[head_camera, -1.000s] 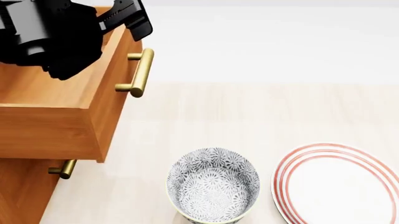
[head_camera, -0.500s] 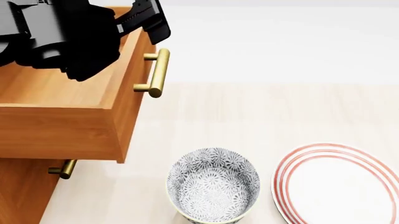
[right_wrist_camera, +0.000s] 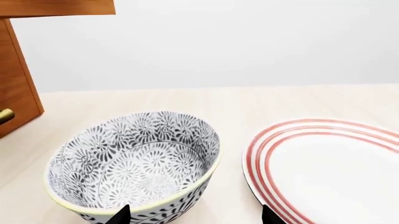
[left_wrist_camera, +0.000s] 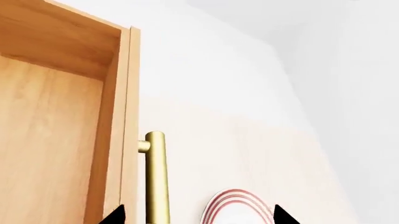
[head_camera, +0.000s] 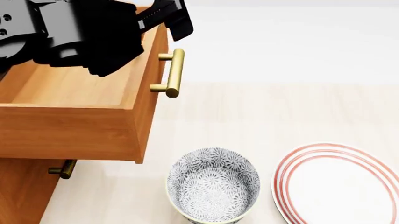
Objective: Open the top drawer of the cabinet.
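The top drawer (head_camera: pixel 74 93) of the orange-brown cabinet (head_camera: pixel 18 196) stands pulled far out, its inside bare. Its brass bar handle (head_camera: pixel 174 72) faces right. My left arm (head_camera: pixel 81 32) hangs over the drawer's far end. In the left wrist view my left gripper (left_wrist_camera: pixel 199 218) is open wide: one fingertip (left_wrist_camera: pixel 115 217) is at the inner side of the drawer's front panel (left_wrist_camera: pixel 130 140), the other beyond the handle (left_wrist_camera: pixel 156 182). My right gripper (right_wrist_camera: pixel 196 217) is open and empty, low over the table. It is out of the head view.
A grey patterned bowl (head_camera: pixel 213 186) and a white plate with red rings (head_camera: pixel 339 184) sit on the pale table in front of the cabinet, both under my right gripper. A lower drawer's brass handle (head_camera: pixel 62 169) shows below the open drawer.
The top drawer has slid further out to the right, and my left gripper has moved right with it. The bowl and plate have not moved.
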Controlling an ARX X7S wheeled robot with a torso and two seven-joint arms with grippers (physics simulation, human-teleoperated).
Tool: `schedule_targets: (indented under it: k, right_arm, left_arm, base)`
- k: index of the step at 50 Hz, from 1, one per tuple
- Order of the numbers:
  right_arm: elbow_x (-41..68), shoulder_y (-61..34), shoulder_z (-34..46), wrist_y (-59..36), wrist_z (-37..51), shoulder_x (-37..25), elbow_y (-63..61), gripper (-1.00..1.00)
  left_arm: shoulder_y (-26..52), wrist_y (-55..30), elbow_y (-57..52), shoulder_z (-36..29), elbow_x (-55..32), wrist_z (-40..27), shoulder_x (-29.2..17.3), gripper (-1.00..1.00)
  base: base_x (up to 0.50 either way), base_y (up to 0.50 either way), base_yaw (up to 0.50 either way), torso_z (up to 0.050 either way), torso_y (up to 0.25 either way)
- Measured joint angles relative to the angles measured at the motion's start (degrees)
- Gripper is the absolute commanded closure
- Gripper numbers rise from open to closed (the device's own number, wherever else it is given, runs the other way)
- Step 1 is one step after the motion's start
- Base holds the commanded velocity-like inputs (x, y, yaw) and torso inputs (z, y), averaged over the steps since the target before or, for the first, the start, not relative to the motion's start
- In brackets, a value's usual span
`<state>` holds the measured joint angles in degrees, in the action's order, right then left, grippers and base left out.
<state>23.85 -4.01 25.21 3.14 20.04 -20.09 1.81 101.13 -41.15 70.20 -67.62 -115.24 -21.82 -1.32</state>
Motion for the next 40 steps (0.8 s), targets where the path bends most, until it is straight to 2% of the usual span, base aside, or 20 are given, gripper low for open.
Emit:
schedule_targets:
  k: [11,19,27,40]
  right_arm:
    - [0.13,-0.04,0.13,0.07,-0.06,-0.16,0.03,-1.0]
    - [0.4,-0.13,0.11,-0.07,0.01,-0.21,0.08,-1.0]
    - [0.64,-0.25,0.09,-0.22,0.17,-0.17,0.27,-1.0]
    - [0.99,-0.41,0.15,-0.41,0.29,-0.12,0.57,-1.0]
  left_arm:
    - [1.44,4.05,-3.6,-10.3,-11.75,1.73,0.21,-1.0]
    - [2.48,7.4,-8.99,-14.76,-15.51,1.49,-1.23,-1.0]
    - [3.32,14.19,-25.55,-16.95,-13.03,-3.95,-7.08,-1.0]
    - [3.9,23.73,-52.2,-19.04,-2.86,-13.69,-15.79,-1.0]
  base:
    - [0.0,0.0,0.0,0.0,0.0]
    - [0.0,0.0,0.0,0.0,0.0]
    - [0.0,0.0,0.0,0.0,0.0]
    - [0.0,0.0,0.0,0.0,0.0]
